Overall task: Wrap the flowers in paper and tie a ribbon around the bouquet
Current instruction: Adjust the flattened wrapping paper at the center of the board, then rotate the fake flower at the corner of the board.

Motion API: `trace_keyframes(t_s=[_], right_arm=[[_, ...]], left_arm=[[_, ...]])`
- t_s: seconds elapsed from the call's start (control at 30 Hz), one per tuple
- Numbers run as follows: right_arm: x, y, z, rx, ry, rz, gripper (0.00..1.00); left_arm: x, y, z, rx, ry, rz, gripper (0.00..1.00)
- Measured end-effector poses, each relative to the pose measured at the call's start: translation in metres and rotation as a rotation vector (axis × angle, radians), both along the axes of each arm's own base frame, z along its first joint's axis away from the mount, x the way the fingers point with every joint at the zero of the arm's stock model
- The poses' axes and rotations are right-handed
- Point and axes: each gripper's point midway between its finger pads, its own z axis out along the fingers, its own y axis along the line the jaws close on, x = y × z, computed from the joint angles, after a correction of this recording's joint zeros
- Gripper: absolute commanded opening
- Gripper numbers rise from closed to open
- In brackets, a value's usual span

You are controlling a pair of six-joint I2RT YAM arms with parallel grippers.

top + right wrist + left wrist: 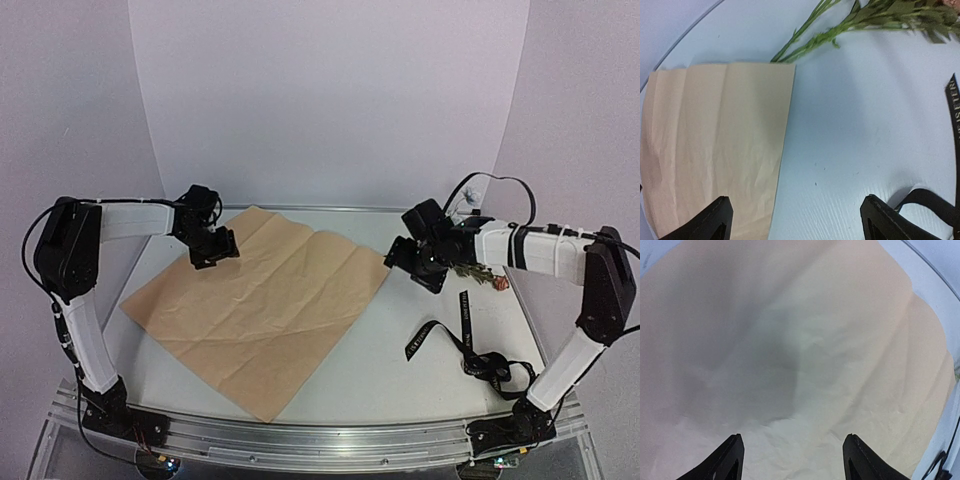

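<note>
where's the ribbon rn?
Top view: the ribbon lies loose on the right side, right of the paper, between the right gripper and the right arm's base.

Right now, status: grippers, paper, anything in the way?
Left gripper open, right gripper open, both empty. Paper flat, tan side up. Flowers, ribbon right of it; nothing on it.

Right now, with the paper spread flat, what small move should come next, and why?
Probably swing the right pincer toward the flowers to grasp their stems. It stands open and empty, the flowers lie with their stem ends just beyond the corner of the paper, and nothing rests on the sheet yet.
</note>
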Motion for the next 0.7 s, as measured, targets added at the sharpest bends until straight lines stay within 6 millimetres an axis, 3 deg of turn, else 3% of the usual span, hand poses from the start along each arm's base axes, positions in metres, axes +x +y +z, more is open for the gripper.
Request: trace_keyframes(t_s=[0.13,0.23,0.33,0.53,0.63,0.7], right_arm=[[0.045,-0.027,0.007,-0.049,0.0,-0.129,0.87],[0.076,-0.043,-0.004,-0.087,0.026,-0.205,0.85],[0.097,-0.053,-0.02,-0.131,0.077,-0.262,0.83],[0.135,-0.054,-0.044,-0.146,0.108,-0.32,0.82],[0.153,-0.046,-0.045,-0.134,0.089,-0.319,0.72],[0.171,-0.038,-0.043,-0.11,0.055,-0.313,0.59]], left_arm=[[-0.024,-0.054,0.007,-0.003,-0.009,-0.145,0.7],[-0.047,-0.089,0.008,-0.007,-0.006,-0.246,0.69],[-0.064,-0.109,0.007,-0.003,0.001,-0.306,0.69],[-0.088,-0.126,-0.002,-0.005,0.026,-0.366,0.68],[-0.092,-0.124,-0.008,0.0,0.043,-0.37,0.67],[-0.093,-0.125,-0.008,-0.002,0.045,-0.371,0.67]])
